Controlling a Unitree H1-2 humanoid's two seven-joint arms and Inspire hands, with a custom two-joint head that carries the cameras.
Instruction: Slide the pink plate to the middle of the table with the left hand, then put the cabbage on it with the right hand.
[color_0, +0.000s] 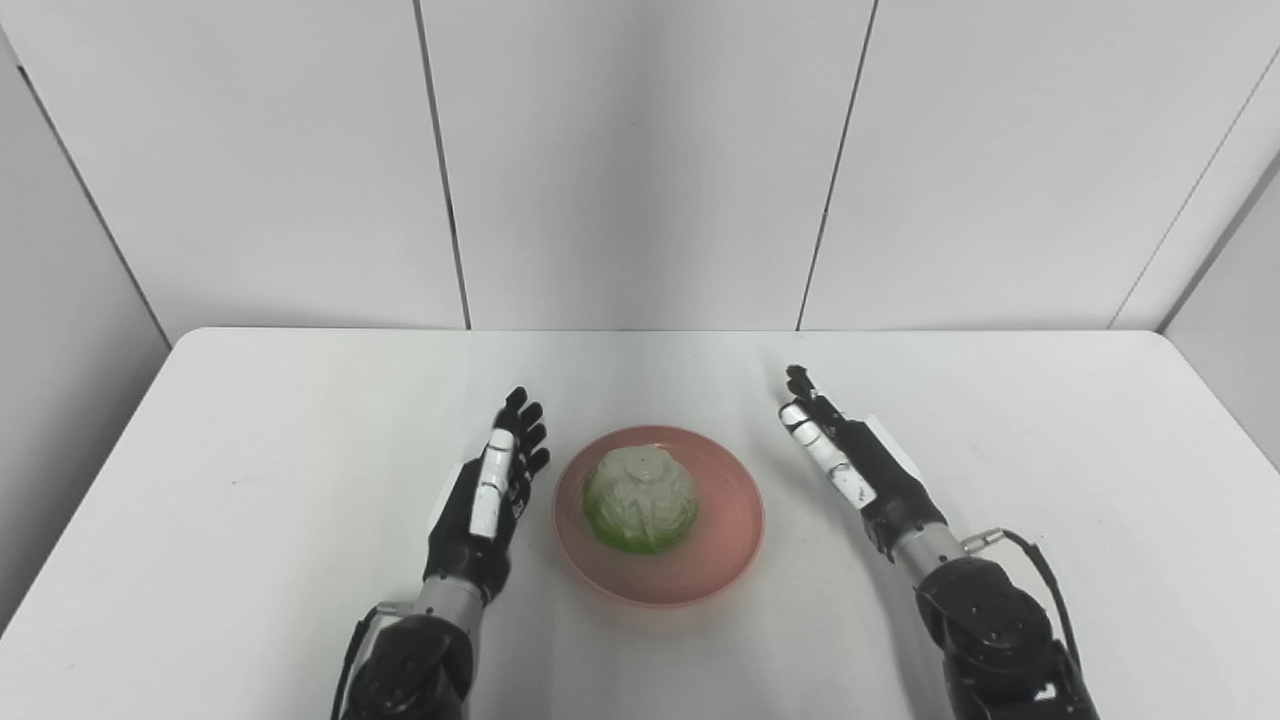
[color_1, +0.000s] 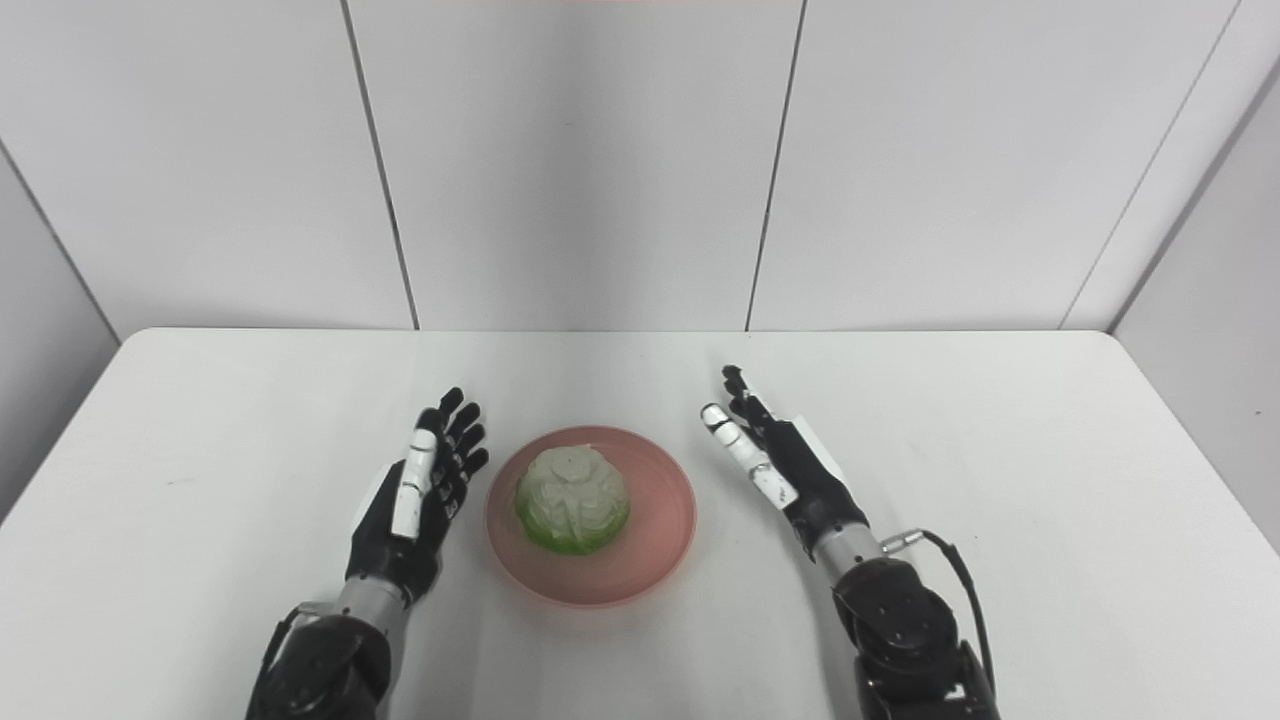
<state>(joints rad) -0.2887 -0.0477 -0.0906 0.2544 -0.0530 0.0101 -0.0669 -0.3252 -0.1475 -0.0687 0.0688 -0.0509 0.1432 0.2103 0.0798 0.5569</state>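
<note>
A pink plate (color_0: 725, 540) sits near the middle of the white table (color_0: 250, 420). A pale green cabbage (color_0: 640, 498) rests on the plate, a little left of its centre. My left hand (color_0: 490, 490) lies just left of the plate, fingers straight and apart, holding nothing and not touching the plate. My right hand (color_0: 845, 465) is to the right of the plate, apart from it, fingers straight, holding nothing. The same layout shows in the right eye view: plate (color_1: 660, 545), cabbage (color_1: 572, 512), left hand (color_1: 420, 495), right hand (color_1: 780, 470).
The table runs to white wall panels (color_0: 640, 160) at the back. Its side edges show at the far left and far right.
</note>
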